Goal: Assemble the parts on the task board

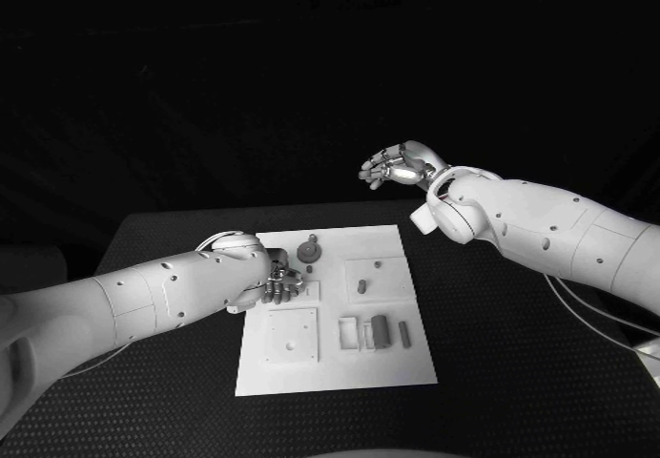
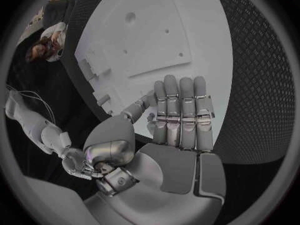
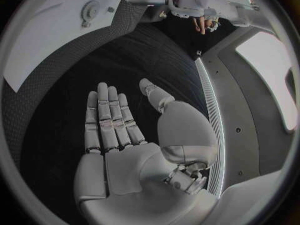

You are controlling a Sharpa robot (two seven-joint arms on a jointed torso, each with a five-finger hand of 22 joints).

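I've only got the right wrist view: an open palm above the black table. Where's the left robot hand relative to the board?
Observer: In the head view, the left robot hand is over the left edge of the task board, beside the round gear-like part.
Operator: Is it holding anything?
Observer: The left wrist view shows its fingers straight and side by side, with nothing visible in them.
Operator: And the right robot hand?
Observer: The head view shows it raised beyond the board's far right corner, off the board.
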